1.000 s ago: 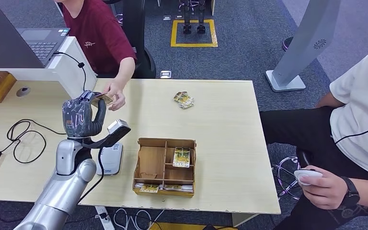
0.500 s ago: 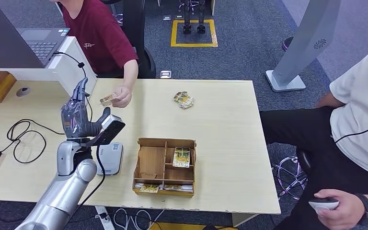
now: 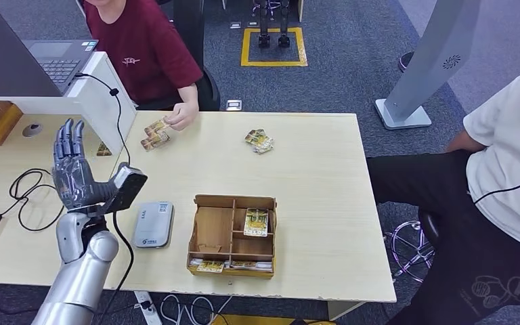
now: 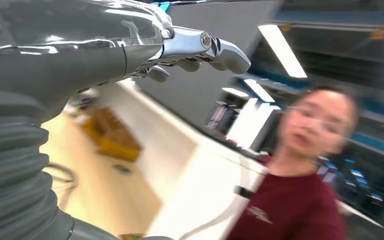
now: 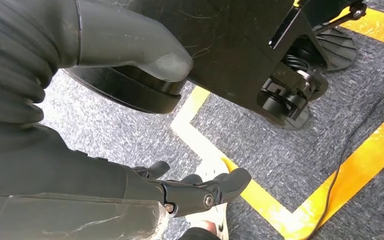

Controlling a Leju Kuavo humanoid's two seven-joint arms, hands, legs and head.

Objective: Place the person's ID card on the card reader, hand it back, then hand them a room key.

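Wooden table: card reader, compartment box, loose cards, black cable.

right hand hanging over speckled grey carpet floor, dark fingers loosely apart, nothing in them; yellow tape lines run underneath; thin black cable crosses them

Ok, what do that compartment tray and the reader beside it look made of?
The brown compartment tray looks like thin laser-cut wood or stiff board: matte, flat panels slotted together. The pale grey rounded card reader looks like smooth moulded plastic.
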